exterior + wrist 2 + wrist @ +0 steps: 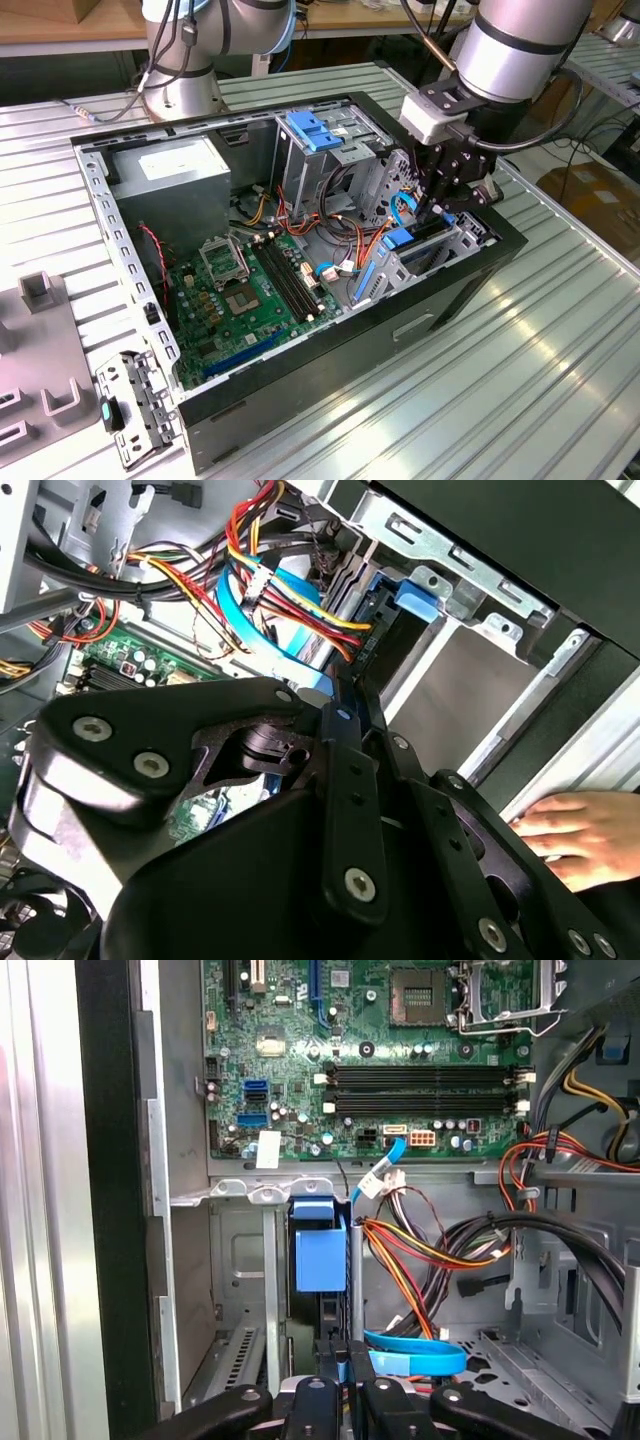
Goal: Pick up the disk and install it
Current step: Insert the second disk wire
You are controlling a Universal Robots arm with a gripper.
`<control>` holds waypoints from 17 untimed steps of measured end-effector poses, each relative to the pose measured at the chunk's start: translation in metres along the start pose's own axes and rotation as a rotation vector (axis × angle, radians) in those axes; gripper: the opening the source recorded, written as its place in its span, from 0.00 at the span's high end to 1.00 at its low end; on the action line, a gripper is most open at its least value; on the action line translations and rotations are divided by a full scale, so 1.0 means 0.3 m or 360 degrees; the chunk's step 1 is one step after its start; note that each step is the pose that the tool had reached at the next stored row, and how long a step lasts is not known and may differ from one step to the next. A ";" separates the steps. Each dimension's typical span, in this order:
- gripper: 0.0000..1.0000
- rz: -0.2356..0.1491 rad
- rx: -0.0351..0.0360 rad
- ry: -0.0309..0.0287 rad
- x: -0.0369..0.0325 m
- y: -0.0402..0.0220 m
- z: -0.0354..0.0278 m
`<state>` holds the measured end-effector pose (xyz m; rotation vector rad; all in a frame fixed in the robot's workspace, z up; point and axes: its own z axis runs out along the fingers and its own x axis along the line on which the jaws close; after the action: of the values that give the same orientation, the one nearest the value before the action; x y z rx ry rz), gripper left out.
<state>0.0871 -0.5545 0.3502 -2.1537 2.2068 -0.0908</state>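
Though half-sunk in the drive cage [470, 240], disk [321, 1260] between jaws.

Ribbed metal worktable [560, 380] w/ glare, wooden bench [60, 25] behind, cardboard boxes [590, 195] on floor

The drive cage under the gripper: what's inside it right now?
The disk stands on edge in the drive cage, blue rail end showing, the gripper closed on its upper edge. Its lower part is hidden by the cage walls.
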 end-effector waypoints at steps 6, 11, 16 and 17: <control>0.84 0.0017 0.0000 0.00005 0.000 0.000 0.011; 0.84 0.0018 0.0000 -0.00113 0.000 0.001 0.020; 0.84 0.0019 -0.0001 -0.00138 0.001 0.001 0.025; 0.84 0.0019 0.0000 -0.00140 0.002 0.001 0.026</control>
<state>0.0873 -0.5550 0.3424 -2.1369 2.2145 -0.0804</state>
